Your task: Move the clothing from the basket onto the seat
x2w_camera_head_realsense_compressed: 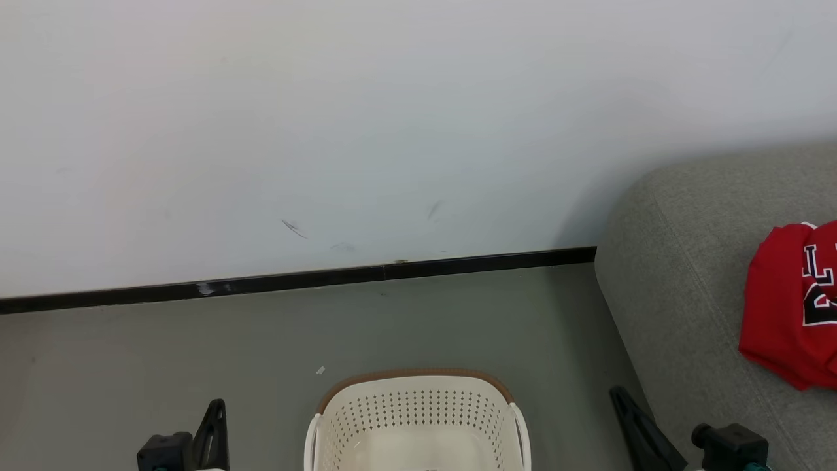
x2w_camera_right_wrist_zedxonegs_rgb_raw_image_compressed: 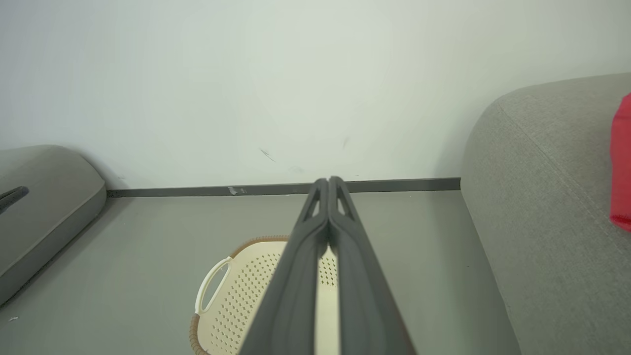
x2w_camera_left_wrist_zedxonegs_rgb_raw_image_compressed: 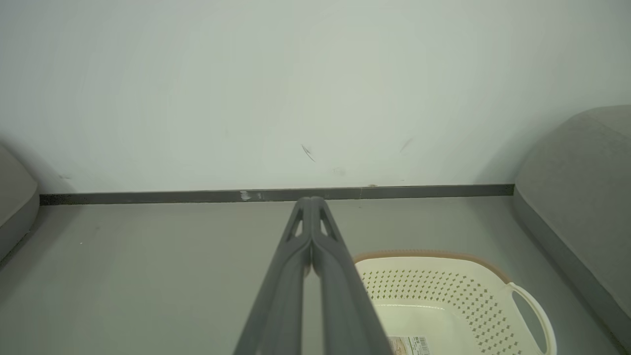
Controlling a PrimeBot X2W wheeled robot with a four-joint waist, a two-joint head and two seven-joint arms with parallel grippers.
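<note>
Where the two long dark fingers of the left gripper (x2w_camera_left_wrist_zedxonegs_rgb_raw_image_compressed: 311, 202) rise in the left wrist view, they lie pressed together at the tips, clenched on nothing. The right gripper (x2w_camera_right_wrist_zedxonegs_rgb_raw_image_compressed: 329, 181) stands the same way in its own wrist view: fingers closed, tips touching, nothing between them.

The oval cream-white perforated plastic basket with a brown woven-look rim (x2w_camera_head_realsense_compressed: 418, 374) sits on the grey floor (x2w_camera_head_realsense_compressed: 196, 353) between the two grippers. It is below and to the right of the left fingers, and below and to the left of the right fingers, which hide part of it. A printed label (x2w_camera_left_wrist_zedxonegs_rgb_raw_image_compressed: 409, 345) lies on its pale bottom, just beside the left fingers.

The red fabric clothing with dark block letters outlined in white (x2w_camera_head_realsense_compressed: 791, 307) lies crumpled on the large grey fabric-upholstered seat (x2w_camera_head_realsense_compressed: 686, 275), well off to the right of the right gripper and apart from it. The seat's rounded end stands near that gripper's right side.

Beyond both sets of fingertips a dark skirting board (x2w_camera_head_realsense_compressed: 294, 281) runs along the foot of a pale wall (x2w_camera_head_realsense_compressed: 327, 131). Far to the left of both grippers is the rounded edge of another grey cushion (x2w_camera_right_wrist_zedxonegs_rgb_raw_image_compressed: 44, 197).
</note>
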